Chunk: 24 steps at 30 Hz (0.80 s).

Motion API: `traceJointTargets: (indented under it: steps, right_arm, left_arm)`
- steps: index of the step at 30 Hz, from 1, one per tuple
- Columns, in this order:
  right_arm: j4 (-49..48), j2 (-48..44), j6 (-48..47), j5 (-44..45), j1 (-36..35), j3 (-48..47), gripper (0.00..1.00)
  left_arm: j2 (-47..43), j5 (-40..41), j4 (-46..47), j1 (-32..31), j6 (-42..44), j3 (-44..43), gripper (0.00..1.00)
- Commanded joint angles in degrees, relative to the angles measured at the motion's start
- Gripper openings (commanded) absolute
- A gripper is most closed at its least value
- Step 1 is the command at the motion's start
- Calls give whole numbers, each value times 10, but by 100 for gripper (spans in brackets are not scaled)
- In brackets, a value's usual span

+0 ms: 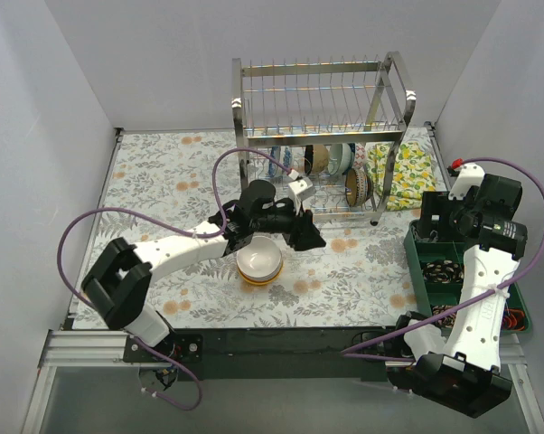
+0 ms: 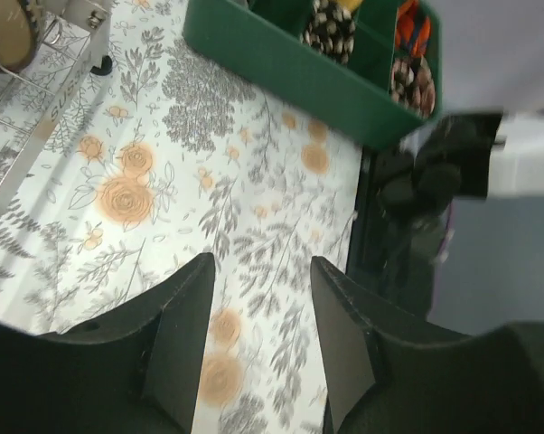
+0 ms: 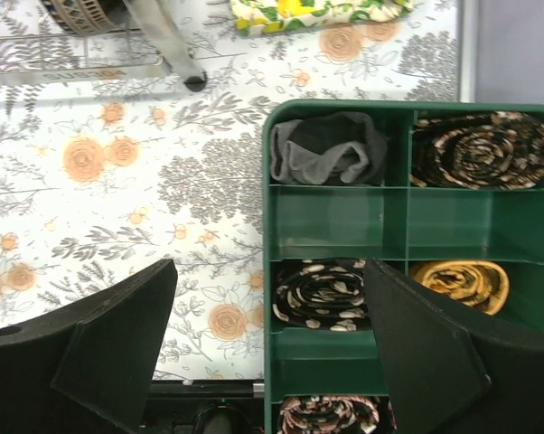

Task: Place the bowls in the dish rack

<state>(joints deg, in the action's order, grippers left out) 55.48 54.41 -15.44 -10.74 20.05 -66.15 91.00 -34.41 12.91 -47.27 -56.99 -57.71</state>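
The steel dish rack stands at the back centre. Its lower tier holds at least five bowls on edge, among them a brown one, a blue-patterned one and a patterned one. A white bowl stacked in an orange-yellow bowl sits on the cloth in front of the rack. My left gripper is open and empty, just right of this stack and well above the cloth. My right gripper is open and empty above the green tray's left edge. The left wrist view shows a brown bowl in the rack.
A green compartment tray with rolled fabric items sits at the right, also in the right wrist view and the left wrist view. A lemon-print cloth lies right of the rack. A rack foot stands near the tray.
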Motion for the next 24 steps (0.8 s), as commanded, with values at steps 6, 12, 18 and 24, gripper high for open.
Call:
traceJointTargets:
  steps: [6,12,18,24]
  right_arm:
    - [-22,9,-6,-108,-10,21,93]
    - [-29,12,-6,-130,-10,18,93]
    - [-33,17,1,-143,-10,9,94]
    - [-32,17,7,-147,-10,15,94]
  left_arm:
    - [-203,72,-377,-27,418,35,48]
    - [-239,163,-449,-24,437,64,49]
    - [-234,143,-461,-5,466,102,63]
    - [-205,81,-462,-5,493,113,69]
